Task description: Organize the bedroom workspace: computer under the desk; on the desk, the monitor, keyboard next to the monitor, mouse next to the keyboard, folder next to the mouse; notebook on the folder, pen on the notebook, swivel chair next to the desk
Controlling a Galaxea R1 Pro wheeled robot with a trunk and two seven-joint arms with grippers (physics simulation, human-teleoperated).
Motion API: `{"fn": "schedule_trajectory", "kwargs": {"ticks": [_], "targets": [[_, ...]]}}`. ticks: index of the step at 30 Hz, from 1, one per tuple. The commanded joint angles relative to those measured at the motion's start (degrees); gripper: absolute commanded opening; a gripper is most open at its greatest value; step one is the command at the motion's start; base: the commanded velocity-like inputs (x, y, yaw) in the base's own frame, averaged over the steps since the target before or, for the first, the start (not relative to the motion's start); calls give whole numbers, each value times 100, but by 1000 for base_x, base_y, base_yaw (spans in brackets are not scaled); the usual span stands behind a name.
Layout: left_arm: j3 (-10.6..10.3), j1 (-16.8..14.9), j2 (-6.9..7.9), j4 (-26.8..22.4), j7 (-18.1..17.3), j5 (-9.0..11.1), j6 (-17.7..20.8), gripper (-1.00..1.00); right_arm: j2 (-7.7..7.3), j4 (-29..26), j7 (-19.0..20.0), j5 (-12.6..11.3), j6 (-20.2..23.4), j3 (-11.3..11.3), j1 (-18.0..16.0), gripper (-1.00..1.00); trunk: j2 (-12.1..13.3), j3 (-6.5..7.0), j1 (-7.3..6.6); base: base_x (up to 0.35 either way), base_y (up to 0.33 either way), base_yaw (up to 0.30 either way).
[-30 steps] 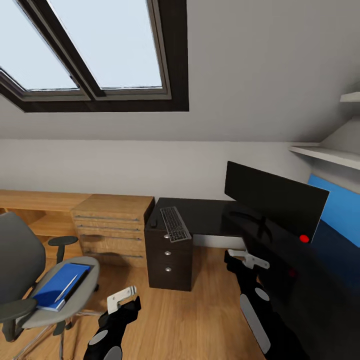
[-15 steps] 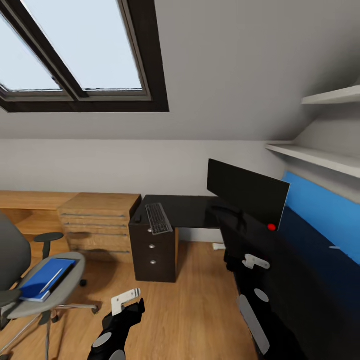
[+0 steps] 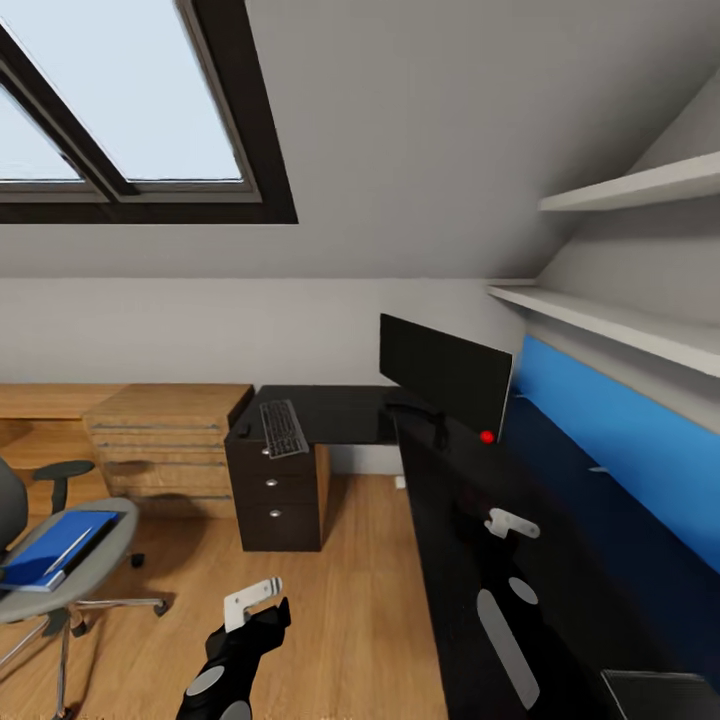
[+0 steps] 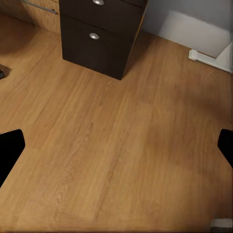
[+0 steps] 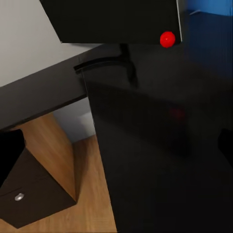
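The glossy black L-shaped bench (image 3: pixel 440 500) carries the monitor (image 3: pixel 444 374) at its corner. Left of the monitor, over the bench's drawer unit (image 3: pixel 268 495), lies the keyboard (image 3: pixel 282 428), with the small dark mouse (image 3: pixel 243 429) just beside it. Further left of the monitor, the swivel chair (image 3: pixel 60 580) seat bears the blue folder (image 3: pixel 45 550).
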Motion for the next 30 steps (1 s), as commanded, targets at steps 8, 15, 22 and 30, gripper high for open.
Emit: {"fn": "schedule_trajectory", "kwargs": {"ticks": [8, 15, 22, 30], "targets": [[-234, -8, 9, -4, 59, 12, 22, 100, -15, 10, -14, -24, 9, 12, -3, 100, -10, -11, 0, -108, -318, -1], [-291, -8, 9, -13, 61, -18, 22, 100, -34, 580, -9, 178, -114, -8, -5, 100, -10, -11, 0, -8, -344, 0], [-360, -11, 9, -45, 64, -216, -1, 100, -236, 1003, -16, 346, -128, -27, -36, 100, -10, -11, 0, -1, -311, 0], [-358, -8, 26, -232, 74, -246, -20, 100, -420, 1814, -30, 360, -87, -31, -382, 100, -10, -11, 0, 0, -47, 0]]}}
